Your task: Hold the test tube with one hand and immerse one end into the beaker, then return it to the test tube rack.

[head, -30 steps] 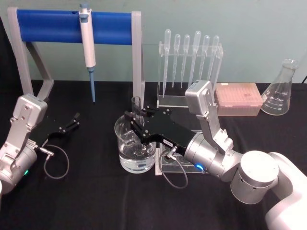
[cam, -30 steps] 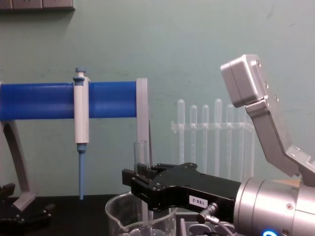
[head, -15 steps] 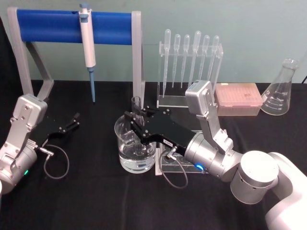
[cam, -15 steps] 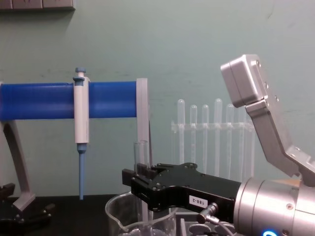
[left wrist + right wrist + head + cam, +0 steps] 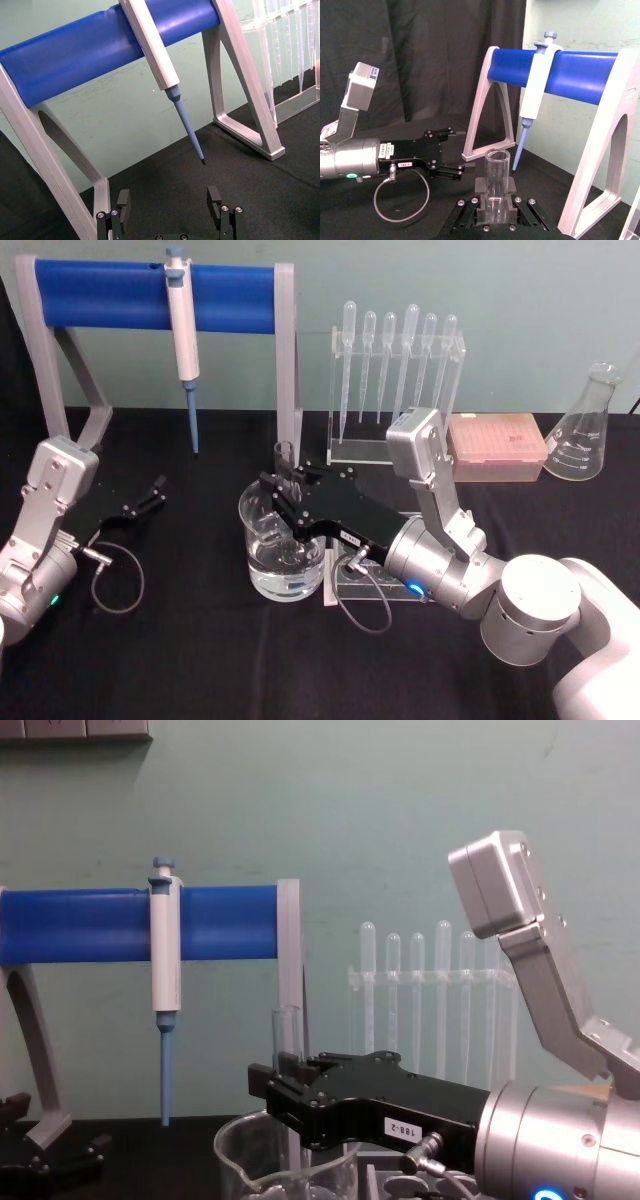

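The clear test tube (image 5: pixel 284 458) stands upright over the beaker (image 5: pixel 252 512), its lower end down inside the glass, where water shows at the bottom. My right gripper (image 5: pixel 281 496) is shut on the test tube (image 5: pixel 288 1038) near its middle, just above the beaker's rim (image 5: pixel 236 1148). In the right wrist view the open rim of the tube (image 5: pixel 497 172) rises between the fingers of the right gripper (image 5: pixel 494 202). My left gripper (image 5: pixel 155 491) rests open at the left of the table, also seen as the left gripper (image 5: pixel 169 201) in its own wrist view.
A blue-barred stand (image 5: pixel 110 285) with a hanging pipette (image 5: pixel 184 340) stands behind the beaker. A rack of plastic pipettes (image 5: pixel 398 370), a pink tip box (image 5: pixel 497 445) and a conical flask (image 5: pixel 584 430) line the back right. A clear rack (image 5: pixel 345 585) lies under my right arm.
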